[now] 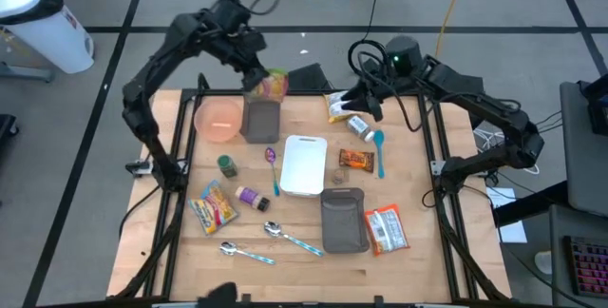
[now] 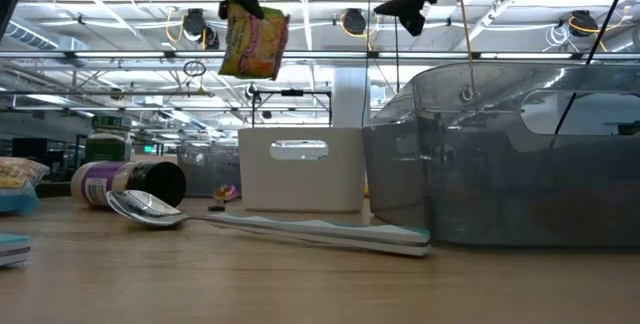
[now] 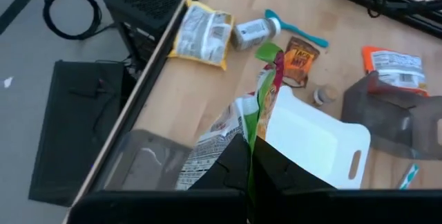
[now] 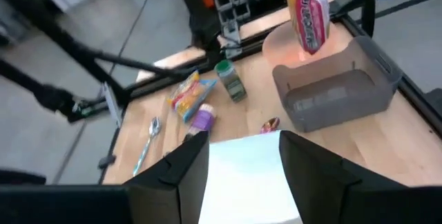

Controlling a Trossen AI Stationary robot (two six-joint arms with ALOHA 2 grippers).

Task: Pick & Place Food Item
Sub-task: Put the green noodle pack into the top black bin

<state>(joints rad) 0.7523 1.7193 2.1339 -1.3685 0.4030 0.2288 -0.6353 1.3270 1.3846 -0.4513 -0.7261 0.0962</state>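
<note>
Our left gripper [image 1: 258, 78] is pinching a snack packet [image 1: 274, 84] by its top edge, fingers fully shut on it, and we are holding it in the air over the far end of the table, above the grey bin [image 1: 261, 119] that sits just beside the pink bowl [image 1: 219, 118]. The packet is hanging limp and creased, so we are judging it light, soft and a little slippery; the sealed seam looks like the surest place to hold, since the puffy middle would crush or slide. Moving rightward, we are seeing a green-lidded jar [image 1: 227, 164], a purple spoon [image 1: 272, 160], a purple-labelled jar [image 1: 253, 196] and another bright packet [image 1: 215, 206] nearer the front, then the white bin in the middle. None of these is blocking the bin's open top. Further right, our right gripper [image 1: 364, 102] is hovering with its fingers apart and empty, above a yellow packet [image 1: 341, 105], a small bottle [image 1: 359, 127] and a blue spoon [image 1: 378, 150], well apart from the bin.
</note>
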